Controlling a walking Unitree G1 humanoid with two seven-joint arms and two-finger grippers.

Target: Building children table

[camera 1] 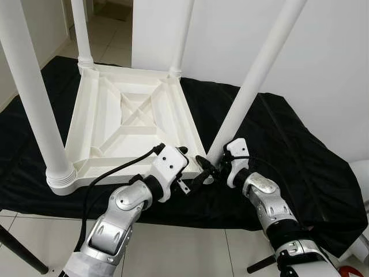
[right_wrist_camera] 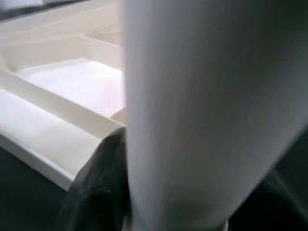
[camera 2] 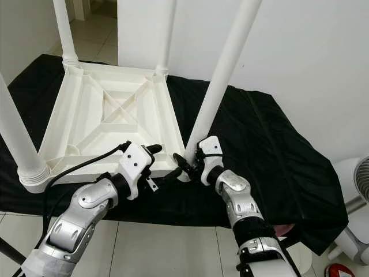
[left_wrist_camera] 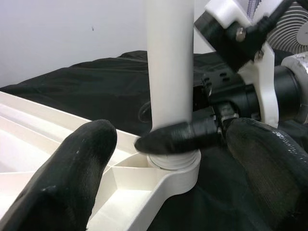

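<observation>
- Right gripper (camera 1: 214,167): your fingers clamp the base of the near-right table leg (camera 1: 253,81), right at its corner socket.
- Left gripper (camera 1: 196,180): fingers spread apart, just beside that same corner.
- White table top (camera 1: 124,118) lies upside down on the black cloth (camera 1: 288,138), four legs standing up.

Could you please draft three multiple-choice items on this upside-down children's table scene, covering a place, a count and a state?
1. Where does the upturned table top lie?
A. on a black cloth
B. on bare tiles
C. on a wooden bench

2. How many white legs stand in its corner sockets?
A. two
B. three
C. four

3. What is the right gripper doing?
A. hanging idle
B. closed around the near right leg's base
C. holding a screwdriver

Answers: 1 A, the black cloth spreads under it. 2 C, one leg rises from each corner. 3 B, its fingers wrap the leg just above the socket.
</observation>
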